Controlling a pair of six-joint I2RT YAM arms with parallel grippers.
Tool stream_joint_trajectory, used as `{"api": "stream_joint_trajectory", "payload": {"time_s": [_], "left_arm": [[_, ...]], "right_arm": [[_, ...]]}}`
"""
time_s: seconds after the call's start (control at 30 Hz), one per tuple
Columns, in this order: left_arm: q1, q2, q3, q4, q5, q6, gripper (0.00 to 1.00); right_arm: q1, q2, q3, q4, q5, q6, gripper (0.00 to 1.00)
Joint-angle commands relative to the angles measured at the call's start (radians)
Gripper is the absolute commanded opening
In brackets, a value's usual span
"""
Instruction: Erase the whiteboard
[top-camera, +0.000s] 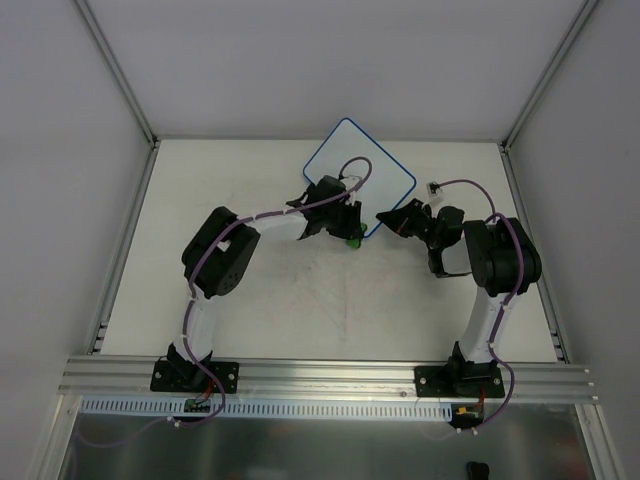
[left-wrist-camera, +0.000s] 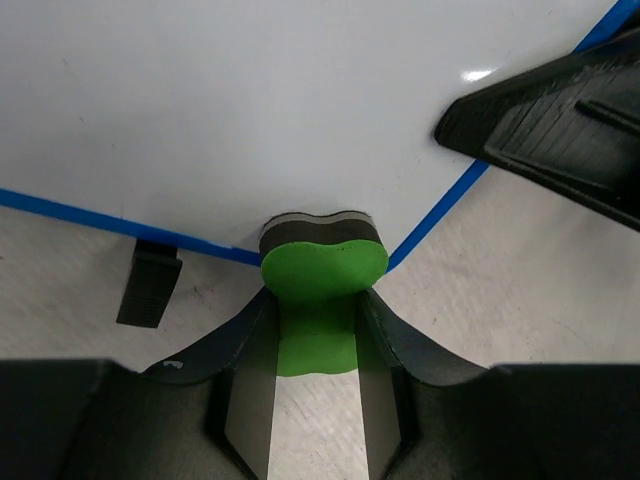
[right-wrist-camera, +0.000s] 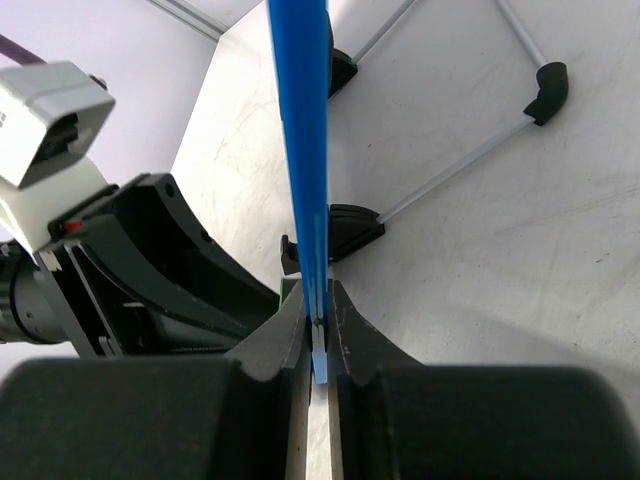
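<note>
Two pincers share the work: one keeps the board fixed, the other brings the eraser.

From the near edge of the table (top-camera: 300, 300) both arms reach to the far middle. The left pincer (left-wrist-camera: 320, 300) is clenched on the green eraser (left-wrist-camera: 323, 265), dark felt side forward, at the near corner of the whiteboard (left-wrist-camera: 250, 110), over its blue rim (left-wrist-camera: 90, 212) and just right of a black foot (left-wrist-camera: 150, 283). I judge it is held so that the felt can meet the white face. On the right, the right pincer (right-wrist-camera: 318, 340) is clamped on the rim at the near-right edge, probably so the board does not slide under the wiping. The face that shows carries no marks. I cannot tell if the board lies flat or is lifted a little.
</note>
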Motion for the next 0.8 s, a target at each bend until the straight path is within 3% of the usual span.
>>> {"api": "stream_joint_trajectory", "payload": {"time_s": [0.0,0.2,0.33,0.47,0.57,0.67,0.77], "left_arm": [[-0.027,-0.011,-0.063,-0.095,0.016,-0.044,0.0],[-0.019,-0.324,-0.222,-0.098,-0.039,-0.015,0.0],[0.065,-0.583,-0.409,-0.101,0.024,-0.059,0.0],[0.238,-0.68,-0.576,-0.113,0.11,-0.157,0.0],[0.313,-0.754,-0.692,-0.122,0.055,-0.187,0.0],[0.373,-0.806,-0.735,-0.208,-0.136,-0.269,0.0],[0.404,-0.814,-0.724,-0.23,-0.149,-0.262,0.0]], "right_arm": [[0.007,-0.042,0.002,0.254,-0.04,0.013,0.0],[0.007,-0.041,0.002,0.254,-0.039,0.013,0.0],[0.007,-0.036,0.004,0.254,-0.039,0.012,0.0],[0.007,-0.032,0.004,0.254,-0.037,0.009,0.0],[0.008,-0.032,0.004,0.254,-0.036,0.009,0.0],[0.01,-0.033,0.002,0.254,-0.036,0.01,0.0],[0.012,-0.035,0.001,0.254,-0.036,0.01,0.0]]}}
